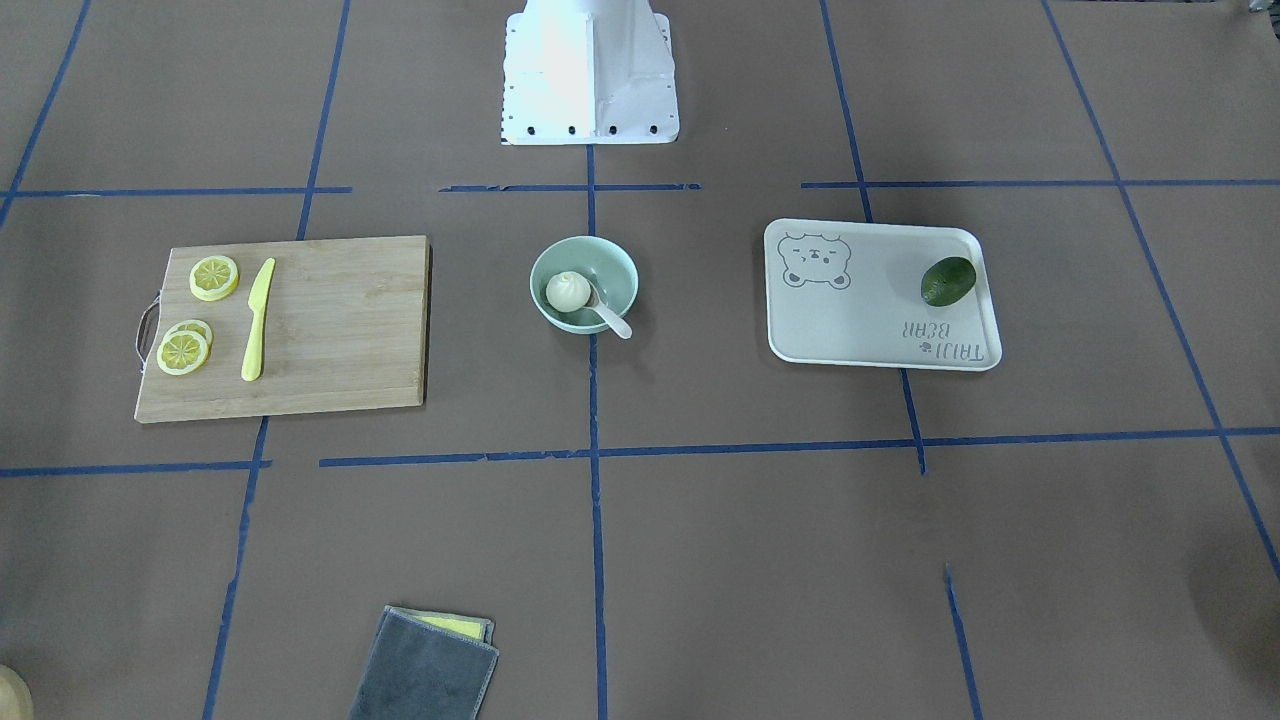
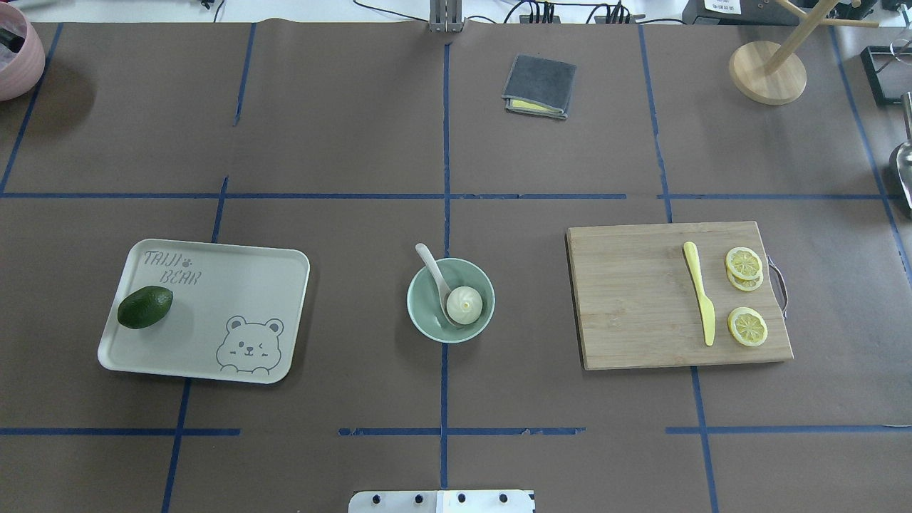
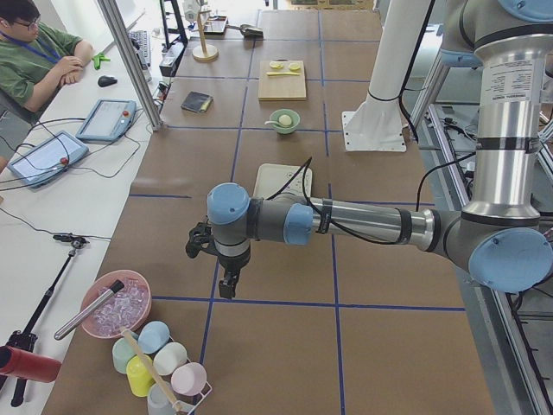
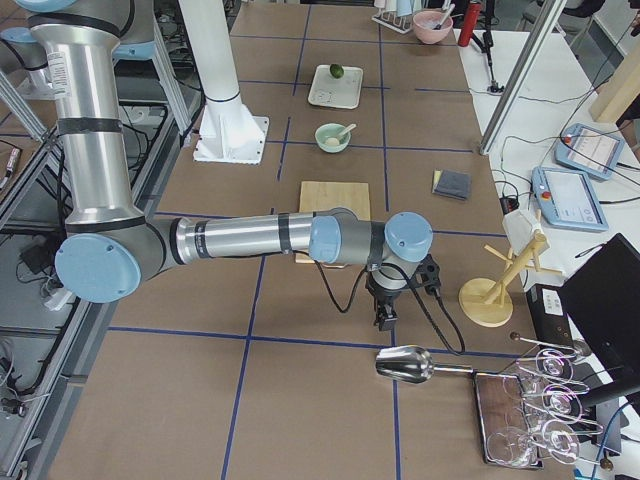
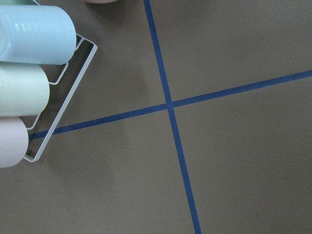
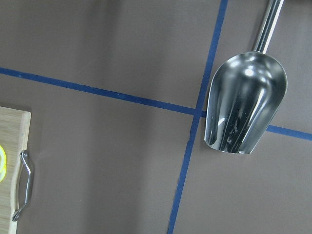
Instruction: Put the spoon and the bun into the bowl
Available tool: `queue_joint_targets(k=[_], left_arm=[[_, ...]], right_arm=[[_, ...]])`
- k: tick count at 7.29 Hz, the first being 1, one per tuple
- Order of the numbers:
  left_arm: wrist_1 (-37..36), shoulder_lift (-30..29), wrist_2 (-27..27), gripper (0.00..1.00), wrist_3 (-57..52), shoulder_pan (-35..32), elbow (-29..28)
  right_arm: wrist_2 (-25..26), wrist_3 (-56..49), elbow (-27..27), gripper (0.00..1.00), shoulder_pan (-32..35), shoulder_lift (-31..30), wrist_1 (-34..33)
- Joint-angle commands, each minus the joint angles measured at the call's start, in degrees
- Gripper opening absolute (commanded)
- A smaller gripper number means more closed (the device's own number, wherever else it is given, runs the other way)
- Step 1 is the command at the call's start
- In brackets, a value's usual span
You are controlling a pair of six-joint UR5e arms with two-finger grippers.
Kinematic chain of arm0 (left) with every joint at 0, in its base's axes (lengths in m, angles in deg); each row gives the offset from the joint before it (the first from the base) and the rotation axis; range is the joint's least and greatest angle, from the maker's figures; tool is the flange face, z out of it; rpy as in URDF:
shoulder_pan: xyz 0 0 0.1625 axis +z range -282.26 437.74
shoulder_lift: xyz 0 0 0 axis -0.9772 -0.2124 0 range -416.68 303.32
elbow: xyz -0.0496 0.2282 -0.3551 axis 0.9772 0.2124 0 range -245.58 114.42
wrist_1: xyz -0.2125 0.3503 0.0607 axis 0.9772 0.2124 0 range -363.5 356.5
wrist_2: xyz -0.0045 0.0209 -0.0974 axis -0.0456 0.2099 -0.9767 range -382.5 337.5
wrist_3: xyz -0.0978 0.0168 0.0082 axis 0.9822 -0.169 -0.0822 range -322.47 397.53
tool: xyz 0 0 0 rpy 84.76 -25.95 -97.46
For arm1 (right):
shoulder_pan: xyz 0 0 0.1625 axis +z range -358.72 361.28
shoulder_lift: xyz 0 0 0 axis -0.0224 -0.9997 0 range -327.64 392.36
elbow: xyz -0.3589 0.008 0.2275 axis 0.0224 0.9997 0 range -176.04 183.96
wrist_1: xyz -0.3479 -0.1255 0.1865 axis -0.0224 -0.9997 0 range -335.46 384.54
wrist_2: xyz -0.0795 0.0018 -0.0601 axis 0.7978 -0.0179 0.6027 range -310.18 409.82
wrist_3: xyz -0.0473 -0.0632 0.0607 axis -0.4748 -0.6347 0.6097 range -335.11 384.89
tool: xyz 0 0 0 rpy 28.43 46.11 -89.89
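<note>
Already the bun (image 2: pixel 464 305) sits inside the green bowl (image 2: pixel 429 324) in the middle of the tabletop (image 2: pixel 342 142), and the spoon (image 2: pixel 429 262) lies in it too, handle leaning over the rim, so the job looks done. The left tool (image 3: pixel 225 290) and the right tool (image 4: pixel 383 319) hang far off at the tabletop's ends, likely because nothing is left to carry. I cannot tell if they are open or closed.

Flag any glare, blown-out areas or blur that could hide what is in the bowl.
Exterior front-facing: the robot base is blown out white, but the bowl, bun and spoon are sharp and evenly lit. Overhead exterior: even light, only soft shadows. Right wrist-mounted: bright reflections on the metal scoop. Both side views: the bowl is too small for detail.
</note>
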Motion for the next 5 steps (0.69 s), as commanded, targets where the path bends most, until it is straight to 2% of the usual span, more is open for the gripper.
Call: queue_joint_targets(k=[1,2,5], left_arm=[[0.0,1.5,0.0,1.00,0.0,-0.1,-0.2],[0.0,1.9,0.0,1.00,0.0,-0.2,-0.3],[0.0,1.9,0.0,1.00,0.1,-0.2,-0.2]], right_arm=[[-0.1,0.3,4.0,1.00,0.9,-0.1,2.2],[-0.3,0.3,6.7,1.00,1.7,-0.1,6.6],[-0.3,4.0,7.9,1.00,1.7,-0.2,10.5]])
